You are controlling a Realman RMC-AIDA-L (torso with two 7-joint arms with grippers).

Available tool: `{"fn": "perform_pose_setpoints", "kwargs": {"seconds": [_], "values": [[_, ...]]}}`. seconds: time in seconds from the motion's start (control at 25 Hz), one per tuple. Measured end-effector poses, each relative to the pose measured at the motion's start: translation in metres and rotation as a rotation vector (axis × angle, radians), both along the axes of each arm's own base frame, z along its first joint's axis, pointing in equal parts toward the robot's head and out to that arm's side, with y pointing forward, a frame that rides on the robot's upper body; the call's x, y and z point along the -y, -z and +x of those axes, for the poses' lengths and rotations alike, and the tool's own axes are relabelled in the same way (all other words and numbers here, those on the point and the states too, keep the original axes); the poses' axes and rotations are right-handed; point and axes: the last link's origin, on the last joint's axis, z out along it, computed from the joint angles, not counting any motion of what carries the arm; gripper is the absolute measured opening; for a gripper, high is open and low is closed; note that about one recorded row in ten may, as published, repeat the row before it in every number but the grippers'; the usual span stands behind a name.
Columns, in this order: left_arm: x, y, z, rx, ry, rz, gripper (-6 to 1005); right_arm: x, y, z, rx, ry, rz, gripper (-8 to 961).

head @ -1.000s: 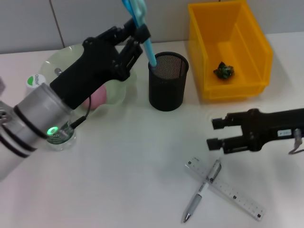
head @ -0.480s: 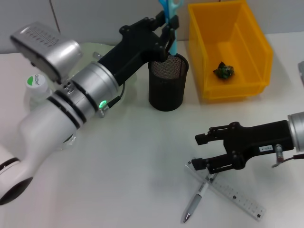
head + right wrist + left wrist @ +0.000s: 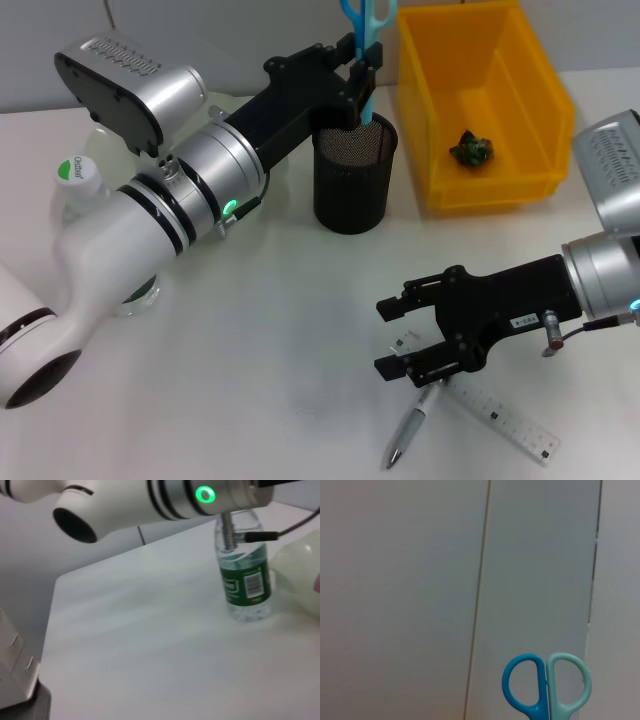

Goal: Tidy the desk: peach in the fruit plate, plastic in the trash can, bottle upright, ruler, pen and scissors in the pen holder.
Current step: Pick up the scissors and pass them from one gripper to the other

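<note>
— Clamped around the scissors [image 3: 362,25], the left gripper [image 3: 357,72] is hovering just above the pen holder [image 3: 354,172], blades pointing down into the mesh cup.

— And the right gripper [image 3: 395,337]?

— Its jaws are gaping wide, holding nothing, hanging right over the pen [image 3: 413,425] and the ruler [image 3: 500,415] (the pen is lying just below the lower finger, the ruler running off beside it).

— What is sitting farther out?

— Beyond the pen holder, the yellow bin [image 3: 485,105] is holding a crumpled green scrap [image 3: 471,149]. Back along the left arm, the bottle [image 3: 245,580] is standing upright next to the pale fruit plate [image 3: 297,575].
</note>
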Motion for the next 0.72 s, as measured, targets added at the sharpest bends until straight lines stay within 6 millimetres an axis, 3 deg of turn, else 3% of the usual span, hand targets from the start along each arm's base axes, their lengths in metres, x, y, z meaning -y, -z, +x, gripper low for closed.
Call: {"fn": "perform_pose_setpoints", "kwargs": {"seconds": [0.72], "values": [[-0.003,-0.004,-0.01,0.036,-0.068,0.012,295,-0.005,0.005,-0.007,0.01,-0.022,0.0,759]]}}
